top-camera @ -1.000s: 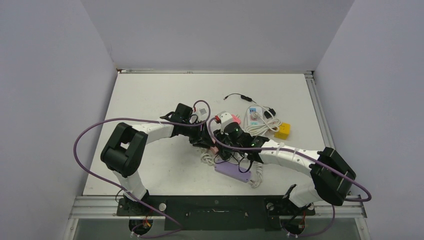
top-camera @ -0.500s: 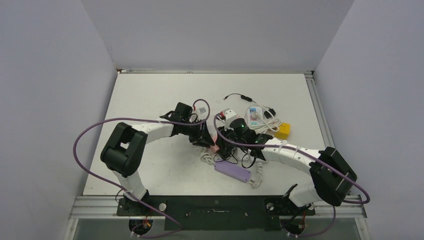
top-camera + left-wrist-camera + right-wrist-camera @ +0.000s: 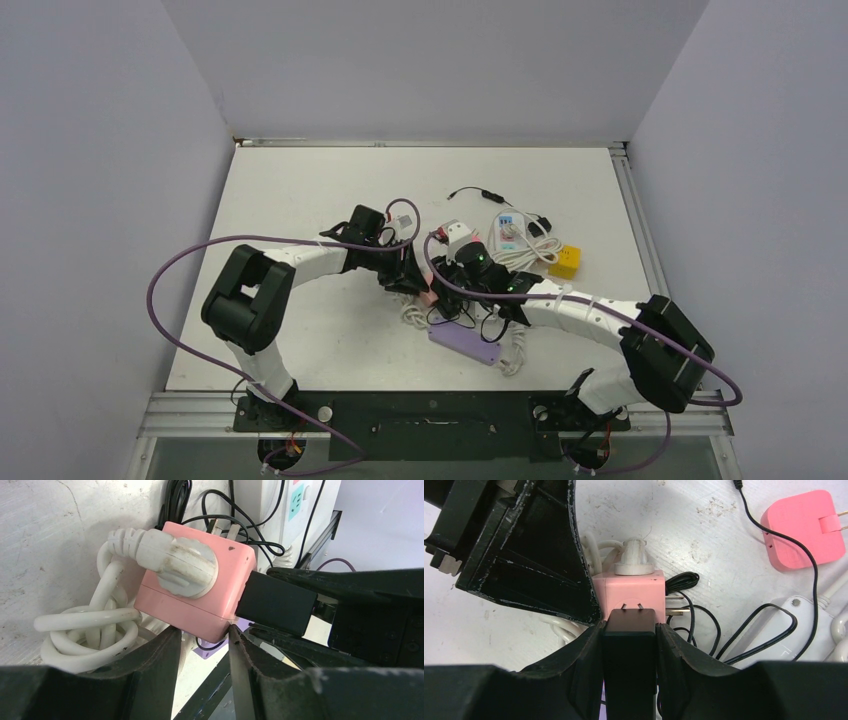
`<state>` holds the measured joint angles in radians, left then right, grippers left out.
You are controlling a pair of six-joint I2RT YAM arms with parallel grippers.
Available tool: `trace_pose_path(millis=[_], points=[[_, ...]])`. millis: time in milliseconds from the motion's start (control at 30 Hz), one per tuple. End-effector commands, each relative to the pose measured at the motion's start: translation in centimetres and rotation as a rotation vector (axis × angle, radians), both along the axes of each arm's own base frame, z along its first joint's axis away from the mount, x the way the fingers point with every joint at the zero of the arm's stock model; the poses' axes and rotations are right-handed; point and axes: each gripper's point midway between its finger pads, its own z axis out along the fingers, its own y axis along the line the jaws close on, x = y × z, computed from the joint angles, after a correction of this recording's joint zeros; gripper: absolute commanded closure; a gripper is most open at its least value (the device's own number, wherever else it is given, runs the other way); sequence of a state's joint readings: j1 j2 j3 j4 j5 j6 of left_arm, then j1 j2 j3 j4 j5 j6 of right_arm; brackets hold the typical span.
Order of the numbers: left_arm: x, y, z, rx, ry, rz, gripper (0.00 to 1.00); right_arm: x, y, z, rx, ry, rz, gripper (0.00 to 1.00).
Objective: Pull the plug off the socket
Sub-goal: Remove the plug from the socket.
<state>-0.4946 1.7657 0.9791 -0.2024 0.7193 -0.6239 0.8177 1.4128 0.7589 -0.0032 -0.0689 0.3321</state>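
White table between grey walls; the left arm and right arm reach inward and meet at mid-table over a tangle of cords; a purple power strip lies just in front of them; left gripper pinches the lower edge of a pink socket cube, fingers narrowly apart; right gripper is clamped on both sides of the black plug, which sits at the cube's face nearest the right wrist camera; a white plug with a thick cord fills another face; a sliver of the black plug's metal prongs shows at the cube.
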Motion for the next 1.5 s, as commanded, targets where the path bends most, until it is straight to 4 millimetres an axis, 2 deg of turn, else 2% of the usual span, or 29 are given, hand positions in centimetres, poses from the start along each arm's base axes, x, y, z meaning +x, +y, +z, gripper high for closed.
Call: trace_pose_path(millis=[0, 233, 333, 667, 933, 1033, 1300, 1367, 1467], points=[[0.8, 2.5, -3.8, 0.161, -0.021, 0.057, 0.62, -0.7, 0.8, 0.9, -0.002, -0.050, -0.047, 0.95], [2.0, 3.0, -2.4, 0.127, -0.068, 0.094, 0.51, -1.9, 1.4, 0.1, -0.064, -0.059, -0.019, 0.95], [2.2, 2.9, -2.0, 0.118, -0.080, 0.095, 0.49, -2.0, 1.6, 0.0, -0.081, -0.072, -0.024, 0.95], [1.0, 2.1, -3.0, 0.115, -0.044, 0.061, 0.62, -1.6, 1.3, 0.2, -0.113, -0.095, -0.080, 0.95], [0.5, 2.5, -4.4, 0.180, -0.018, 0.049, 0.70, -1.4, 1.9, 0.8, 0.130, 0.066, 0.003, 0.95], [0.3, 2.5, -4.8, 0.194, -0.008, 0.043, 0.70, -1.4, 1.9, 0.8, 0.151, 0.087, 0.014, 0.95], [0.2, 2.6, -5.2, 0.205, -0.001, 0.042, 0.70, -1.4, 2.0, 0.5, 0.032, 0.008, -0.013, 0.95], [0.3, 2.4, -5.1, 0.194, -0.002, 0.041, 0.70, -1.5, 1.4, 0.2, -0.044, -0.027, -0.050, 0.95], [0.9, 2.1, -3.9, 0.160, -0.024, 0.044, 0.64, -1.0, 0.5, 0.5, -0.101, -0.079, -0.123, 0.95]])
